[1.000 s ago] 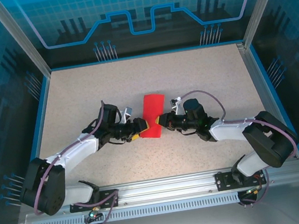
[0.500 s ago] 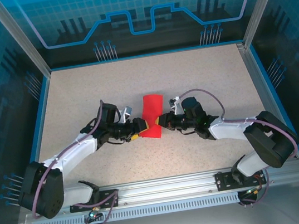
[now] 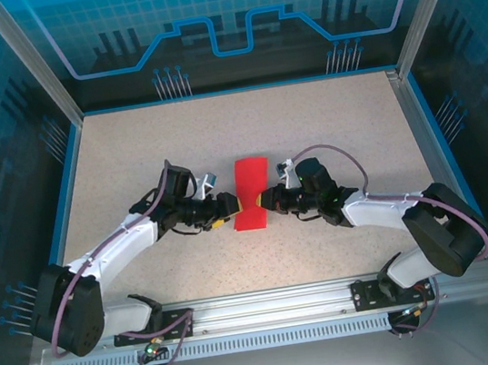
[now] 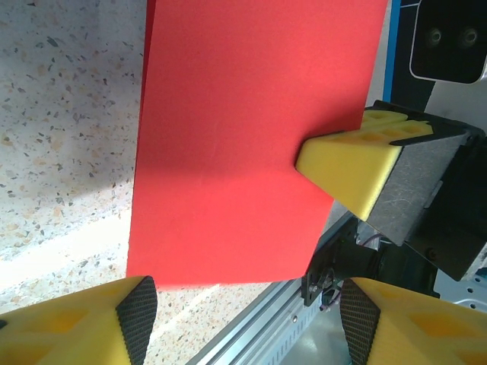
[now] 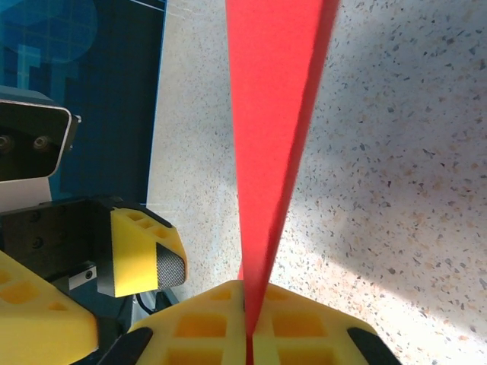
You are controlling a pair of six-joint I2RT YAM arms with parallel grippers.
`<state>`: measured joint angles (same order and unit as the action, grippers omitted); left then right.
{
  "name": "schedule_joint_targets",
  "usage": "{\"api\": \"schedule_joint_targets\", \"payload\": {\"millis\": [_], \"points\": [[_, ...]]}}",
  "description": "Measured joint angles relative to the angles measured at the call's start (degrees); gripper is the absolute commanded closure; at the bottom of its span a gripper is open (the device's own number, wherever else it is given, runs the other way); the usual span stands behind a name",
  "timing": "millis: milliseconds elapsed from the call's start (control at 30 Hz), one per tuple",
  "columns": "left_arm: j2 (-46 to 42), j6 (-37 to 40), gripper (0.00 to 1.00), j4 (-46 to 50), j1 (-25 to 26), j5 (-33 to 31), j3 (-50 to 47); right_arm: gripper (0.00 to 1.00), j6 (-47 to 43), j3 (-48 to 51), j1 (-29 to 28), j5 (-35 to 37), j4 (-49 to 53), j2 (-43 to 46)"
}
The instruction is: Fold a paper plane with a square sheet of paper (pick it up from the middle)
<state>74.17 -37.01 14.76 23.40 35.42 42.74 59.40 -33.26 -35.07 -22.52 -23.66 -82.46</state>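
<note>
The square sheet of paper [image 3: 250, 191] is bright red and stands off the speckled table between the two grippers, showing from above as a narrow oblong, not a dart. My right gripper [image 3: 268, 202] is shut on its right edge. In the right wrist view the sheet [image 5: 274, 99] runs edge-on out of the closed yellow fingers of that gripper [image 5: 248, 319]. My left gripper [image 3: 229, 209] sits at the sheet's left side, open. In the left wrist view its jaws [image 4: 243, 323] stand wide below the flat red sheet [image 4: 243, 137], apart from it, while a right fingertip [image 4: 346, 163] presses the far edge.
The speckled table [image 3: 327, 124] has blue walls and metal posts around it. An aluminium rail [image 3: 262, 304] carrying both arm bases runs along the near edge. The open left gripper's finger [image 5: 141, 255] hangs close to the left of the right gripper.
The sheet has shifted slightly toward the near edge and lies flatter and straighter. Both grippers have moved only a little, and neither has changed its grip.
</note>
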Motion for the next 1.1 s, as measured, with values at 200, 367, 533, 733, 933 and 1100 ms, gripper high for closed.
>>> {"api": "schedule_joint_targets", "payload": {"millis": [200, 367, 533, 733, 933, 1100], "points": [[0.0, 1.2, 0.32, 1.4, 0.0, 0.0, 0.7, 0.93, -0.5, -0.2, 0.0, 0.0, 0.5, 0.0], [0.4, 1.4, 0.31, 1.2, 0.0, 0.0, 0.7, 0.93, 0.4, -0.2, 0.0, -0.3, -1.7, 0.0], [1.5, 1.2, 0.31, -0.1, 0.0, 0.0, 0.7, 0.93, 1.2, -0.2, 0.0, -0.5, -2.8, 0.5], [1.6, 1.1, 0.31, -0.1, 0.0, 0.0, 0.6, 0.93, 2.1, -0.2, 0.7, -0.5, -4.2, 1.4], [1.6, 0.9, 0.31, -0.5, 0.0, 0.0, -0.9, 0.93, 3.3, -0.2, 0.9, -0.6, -5.7, 1.4], [1.6, -0.7, 0.31, -1.6, 0.0, 0.1, -1.5, 0.93, 3.8, -0.2, 1.0, -0.7, -6.5, 1.4]]}}
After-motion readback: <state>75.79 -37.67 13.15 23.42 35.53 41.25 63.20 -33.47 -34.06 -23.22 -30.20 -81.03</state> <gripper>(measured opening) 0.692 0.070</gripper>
